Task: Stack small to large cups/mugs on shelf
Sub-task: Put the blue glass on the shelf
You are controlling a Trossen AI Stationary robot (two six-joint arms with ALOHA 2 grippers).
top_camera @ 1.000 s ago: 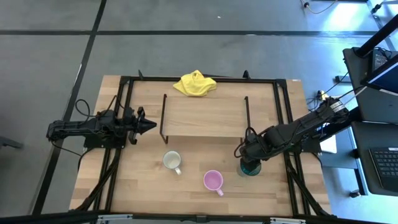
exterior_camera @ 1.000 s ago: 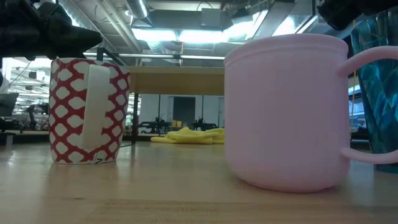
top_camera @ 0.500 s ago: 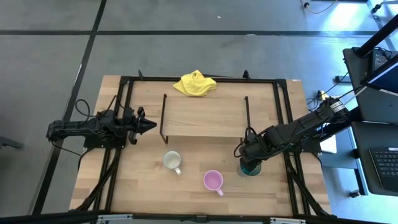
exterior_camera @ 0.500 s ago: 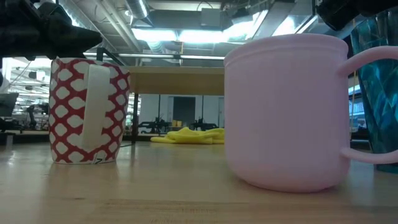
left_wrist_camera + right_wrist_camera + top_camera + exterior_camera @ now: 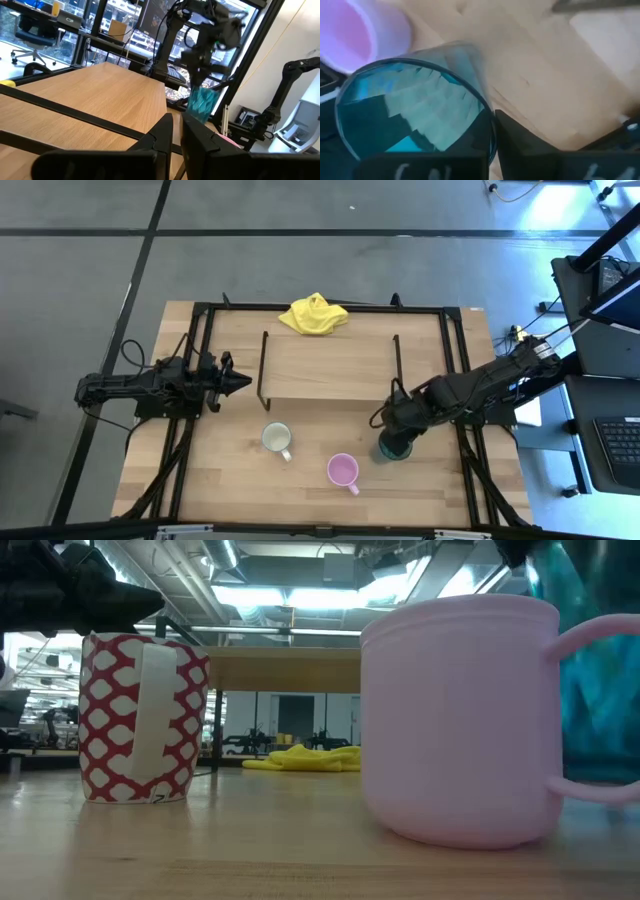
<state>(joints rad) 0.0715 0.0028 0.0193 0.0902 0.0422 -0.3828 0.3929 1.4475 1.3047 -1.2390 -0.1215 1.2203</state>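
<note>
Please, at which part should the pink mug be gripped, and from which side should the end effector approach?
Probably at the rim wall opposite the handle, coming from above. The pink mug stands upright with its mouth open upward, so one finger could go inside and one outside. Its handle points toward the table's front-right, and the teal cup held by the right end effector crowds its right.

- The translucent teal-green handleless cup (image 5: 600, 690) is blurred and cut off by the low view's edge.
- The right tool (image 5: 397, 438) covers most of the cup from above.

The surface (image 5: 230, 470) and shelf (image 5: 325, 365) are matt pale wood. The teal cup (image 5: 415, 115) looks translucent, glossy plastic. The pink mug (image 5: 460, 720) is smooth and satiny.
</note>
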